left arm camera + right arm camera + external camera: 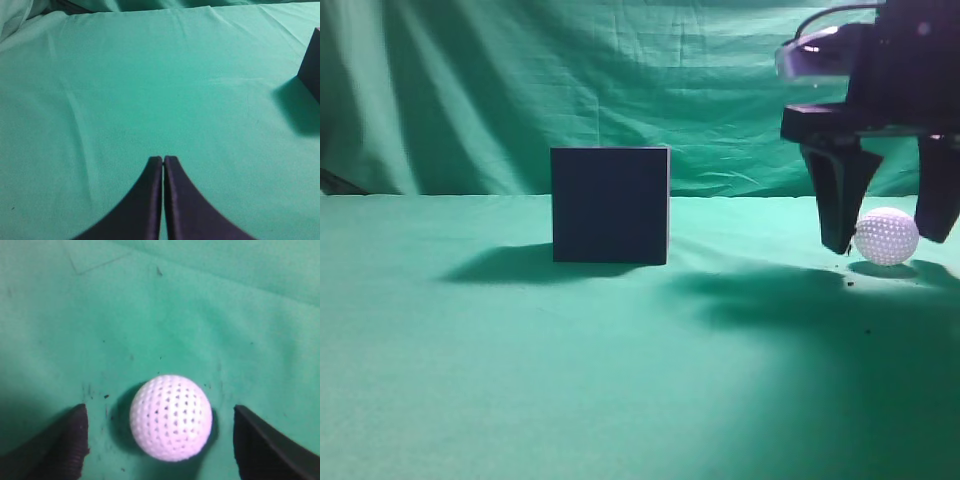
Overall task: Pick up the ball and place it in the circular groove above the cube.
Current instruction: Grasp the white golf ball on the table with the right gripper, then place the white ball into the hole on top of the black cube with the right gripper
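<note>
The white dimpled ball (886,236) rests on the green cloth at the right. In the right wrist view the ball (171,417) lies between the two fingers with a gap on each side. My right gripper (888,238) is open and straddles the ball, fingertips near the cloth; it also shows in the right wrist view (160,412). The dark navy cube (610,205) stands left of centre; its top groove is hidden at this height. An edge of the cube (312,62) shows at the right of the left wrist view. My left gripper (163,159) is shut and empty above bare cloth.
Green cloth (520,380) covers the table and hangs as a backdrop (470,90) behind. The right arm casts a broad shadow (800,300) over the cloth in front of the ball. Small dark specks lie on the cloth round the ball.
</note>
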